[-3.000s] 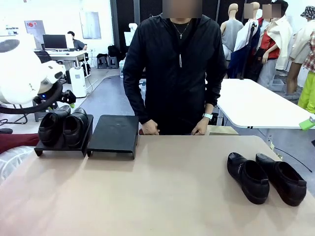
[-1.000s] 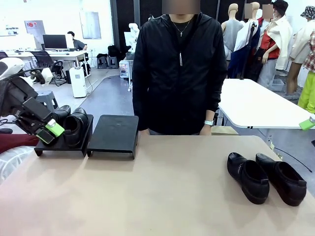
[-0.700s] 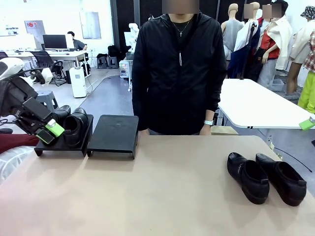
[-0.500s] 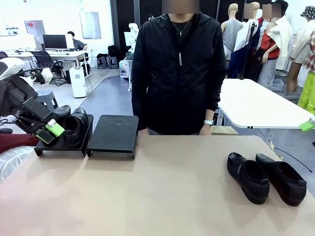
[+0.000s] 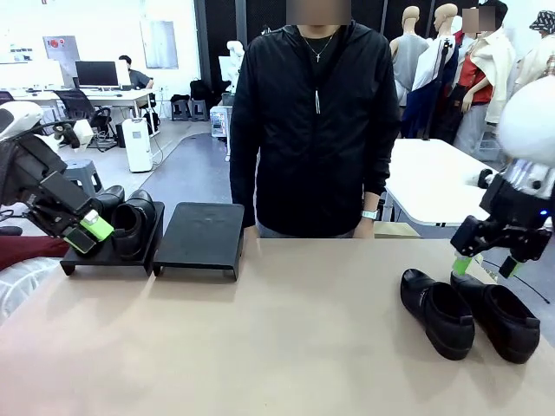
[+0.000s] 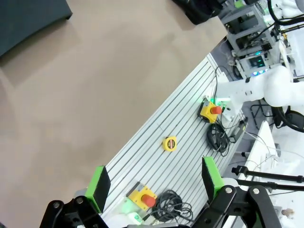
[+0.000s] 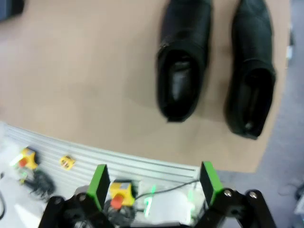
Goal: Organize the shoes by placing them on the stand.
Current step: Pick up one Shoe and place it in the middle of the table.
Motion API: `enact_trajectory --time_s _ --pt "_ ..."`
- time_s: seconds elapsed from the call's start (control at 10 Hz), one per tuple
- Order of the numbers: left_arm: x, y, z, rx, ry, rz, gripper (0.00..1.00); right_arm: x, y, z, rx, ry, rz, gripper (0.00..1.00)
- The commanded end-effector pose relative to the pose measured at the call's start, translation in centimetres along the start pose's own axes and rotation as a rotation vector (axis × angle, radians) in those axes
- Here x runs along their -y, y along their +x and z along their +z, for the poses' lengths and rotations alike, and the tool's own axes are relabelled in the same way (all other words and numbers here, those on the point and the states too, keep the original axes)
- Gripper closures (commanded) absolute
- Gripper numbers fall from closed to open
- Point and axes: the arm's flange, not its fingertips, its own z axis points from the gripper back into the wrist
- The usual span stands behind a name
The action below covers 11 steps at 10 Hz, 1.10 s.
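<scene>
Two black shoes [image 5: 113, 221] sit side by side on the left panel of the low black stand [image 5: 201, 236], whose right panel is bare. My left gripper [image 5: 87, 232] hangs open just in front of that pair, holding nothing. In its wrist view the left gripper [image 6: 154, 183] looks down at bare table, with a corner of the stand [image 6: 28, 16] at the top left. Two more shoes [image 5: 436, 312] [image 5: 496, 314] lie on the table at the right. My right gripper [image 5: 486, 263] hovers open above their far ends. Both shoes [image 7: 183, 61] [image 7: 251, 71] show beyond the right gripper [image 7: 154, 183].
A person in a black jacket [image 5: 312, 121] stands at the table's far edge. The tan tabletop [image 5: 286, 329] stretches between the stand and the loose shoes. A white table [image 5: 451, 186] stands behind at the right. The table's near edge has a grooved metal rail [image 6: 171, 142].
My right arm has come in from the right and now hangs over the two loose shoes. The left arm has moved too, but all shoes have stayed put.
</scene>
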Motion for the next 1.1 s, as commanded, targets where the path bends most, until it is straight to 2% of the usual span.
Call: enact_trajectory --time_s 0.0,0.1,0.2,0.3,0.4,0.6,0.7,1.0 --pt "0.1 0.1 0.3 -0.003 -0.012 0.002 0.0 -0.2 -1.9 1.7 0.02 0.065 0.037 0.0" --pt "0.1 0.1 0.3 -0.003 -0.012 0.002 0.0 -0.2 -1.9 1.7 0.02 0.065 0.037 0.0" --pt "0.1 0.1 0.3 -0.003 -0.012 0.002 0.0 0.2 0.5 -0.6 -0.009 0.004 -0.003 0.0" --pt "0.1 0.1 0.3 -0.003 -0.012 0.002 0.0 0.4 1.6 -2.2 0.037 -0.082 -0.076 0.0" --pt "0.1 0.1 0.3 -0.003 -0.012 0.002 0.0 1.0 2.9 -3.9 0.042 -0.101 -0.128 0.0" --pt "0.1 0.1 0.3 -0.003 -0.012 0.002 0.0 2.5 5.2 -6.6 0.087 -0.08 -0.151 0.0" --pt "0.1 0.1 0.3 -0.003 -0.012 0.002 0.0 3.4 6.5 -8.1 0.093 -0.06 -0.115 0.0" --pt "0.1 0.1 0.3 -0.003 -0.012 0.002 0.0 5.4 8.4 -11.0 0.087 -0.094 -0.21 0.0"
